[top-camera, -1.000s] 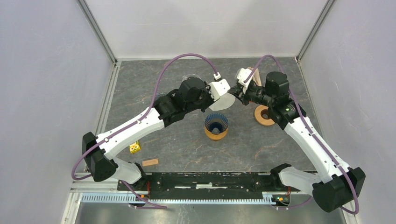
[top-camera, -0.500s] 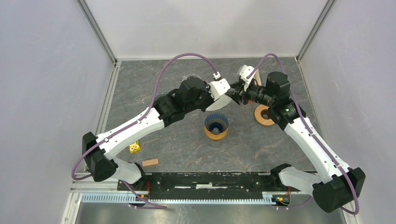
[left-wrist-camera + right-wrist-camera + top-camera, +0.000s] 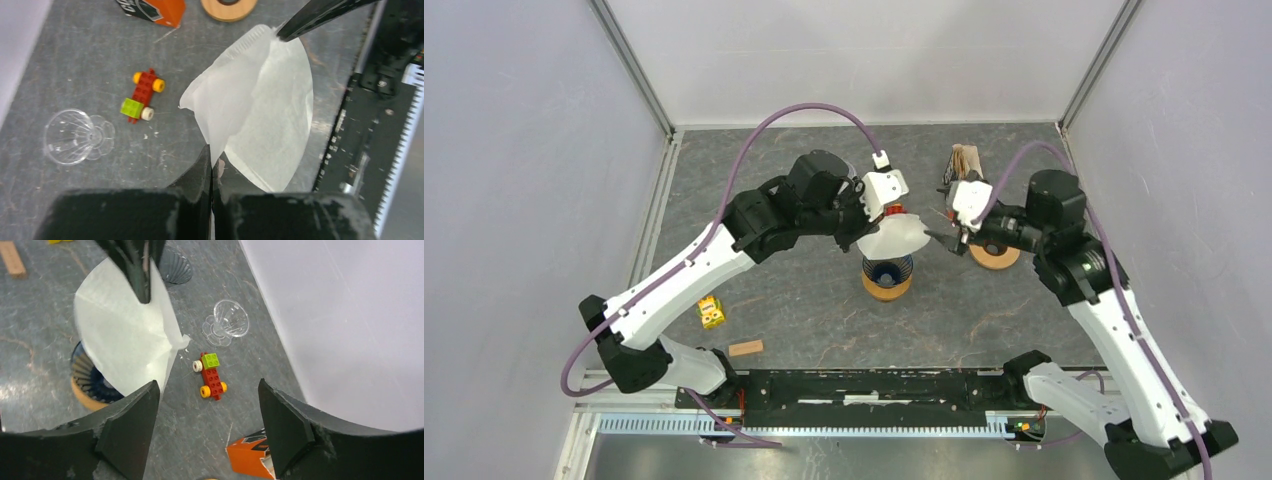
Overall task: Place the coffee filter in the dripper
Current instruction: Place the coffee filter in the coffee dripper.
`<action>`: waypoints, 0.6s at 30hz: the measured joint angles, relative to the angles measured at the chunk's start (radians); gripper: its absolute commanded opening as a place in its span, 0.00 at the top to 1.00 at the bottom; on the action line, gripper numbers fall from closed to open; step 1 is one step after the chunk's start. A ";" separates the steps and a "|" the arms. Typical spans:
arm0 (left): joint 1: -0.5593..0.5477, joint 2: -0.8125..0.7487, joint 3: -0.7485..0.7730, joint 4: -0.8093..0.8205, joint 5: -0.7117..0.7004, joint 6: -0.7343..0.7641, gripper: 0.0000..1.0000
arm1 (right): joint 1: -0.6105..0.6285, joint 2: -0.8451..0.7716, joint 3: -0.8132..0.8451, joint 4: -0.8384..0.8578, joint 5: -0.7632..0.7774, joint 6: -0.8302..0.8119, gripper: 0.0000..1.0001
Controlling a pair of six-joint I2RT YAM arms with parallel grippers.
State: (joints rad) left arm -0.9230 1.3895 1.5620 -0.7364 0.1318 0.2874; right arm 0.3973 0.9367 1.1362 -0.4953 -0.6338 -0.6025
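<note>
Far left on the table (image 3: pixel 804 300): a yellow block (image 3: pixel 712 313) and a wooden block (image 3: pixel 745 348), both well apart from the work and of no concern.

Left gripper (image 3: pixel 210 160): jaws pressed together, pinching the coffee filter (image 3: pixel 896 238) at its narrow folded end. The paper fans out from that pinch, held in the air.

The filter hangs directly over the dripper (image 3: pixel 887 272), the dark ribbed cone seated on a wooden base at table centre. In the right wrist view the dripper's rim shows beneath the paper's lower edge. Filter not yet in the cone; I cannot tell whether it touches the rim.

Handling, as a judgement: thin white paper, near weightless, limp, semi-translucent. It creases and tears easily and will flutter with fast moves. One side appears lifted from the other, so the cone is partly opened. Best hold is the seam or pointed end, where the layers are doubled and stiffest, which is where the left jaws have it. A second hold belongs on the open rim, lightly, only to spread the mouth.

Right gripper (image 3: pixel 939 237): jaws spread wide, holding nothing. In the left wrist view one finger's tip lies at the filter's far edge; contact or a small gap, I cannot tell.

Further right: a wooden ring (image 3: pixel 996 258) just beside the right gripper. Behind the filter sit a toy car (image 3: pixel 142 95), a clear glass cone (image 3: pixel 75 137) and an orange carton (image 3: pixel 156 9).

Next step likely needs the point lowered into the dripper, slowly.
</note>
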 measured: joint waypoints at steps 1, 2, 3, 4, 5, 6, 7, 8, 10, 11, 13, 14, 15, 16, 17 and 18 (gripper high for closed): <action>0.000 0.001 0.022 -0.033 0.021 -0.010 0.98 | 0.000 -0.014 0.010 -0.028 -0.010 -0.027 0.19; 0.000 0.003 0.040 -0.064 0.043 -0.018 0.98 | 0.000 -0.031 0.023 -0.063 -0.024 -0.058 0.17; 0.000 0.005 0.052 -0.089 0.063 -0.031 0.98 | 0.000 -0.049 0.039 -0.100 -0.043 -0.088 0.16; 0.000 0.007 0.057 -0.109 0.081 -0.037 0.98 | 0.000 -0.058 0.048 -0.120 -0.054 -0.105 0.16; 0.000 0.010 0.057 -0.130 0.094 -0.047 0.98 | 0.000 -0.065 0.061 -0.143 -0.072 -0.124 0.15; 0.000 0.014 0.057 -0.148 0.102 -0.055 0.98 | 0.000 -0.069 0.072 -0.166 -0.090 -0.139 0.15; 0.000 0.021 0.056 -0.165 0.109 -0.065 0.98 | 0.000 -0.072 0.079 -0.180 -0.104 -0.149 0.14; 0.000 0.030 0.056 -0.179 0.111 -0.071 0.98 | 0.000 -0.071 0.085 -0.192 -0.122 -0.156 0.14; 0.000 0.047 0.056 -0.198 0.114 -0.087 0.98 | 0.000 -0.066 0.091 -0.214 -0.167 -0.166 0.14; 0.000 0.056 0.056 -0.206 0.114 -0.090 0.98 | 0.000 -0.062 0.091 -0.223 -0.190 -0.167 0.14; 0.000 0.074 0.056 -0.214 0.114 -0.101 0.98 | 0.000 -0.048 0.091 -0.236 -0.230 -0.166 0.14; 0.000 0.084 0.057 -0.214 0.114 -0.105 0.98 | 0.001 -0.040 0.091 -0.241 -0.246 -0.166 0.14; 0.000 0.092 0.057 -0.215 0.114 -0.108 0.98 | 0.005 -0.031 0.091 -0.247 -0.255 -0.167 0.14; 0.000 0.102 0.058 -0.217 0.114 -0.114 0.98 | 0.012 -0.022 0.091 -0.253 -0.260 -0.171 0.15; 0.000 0.113 0.062 -0.221 0.114 -0.119 0.98 | 0.023 -0.010 0.091 -0.262 -0.259 -0.176 0.15; 0.000 0.125 0.069 -0.227 0.114 -0.120 0.98 | 0.034 -0.004 0.091 -0.268 -0.256 -0.181 0.15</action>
State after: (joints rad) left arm -0.9234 1.5146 1.6306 -0.9630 0.2455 0.1677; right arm 0.4313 0.9329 1.2274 -0.7635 -0.8894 -0.7837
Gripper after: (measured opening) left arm 0.029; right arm 0.858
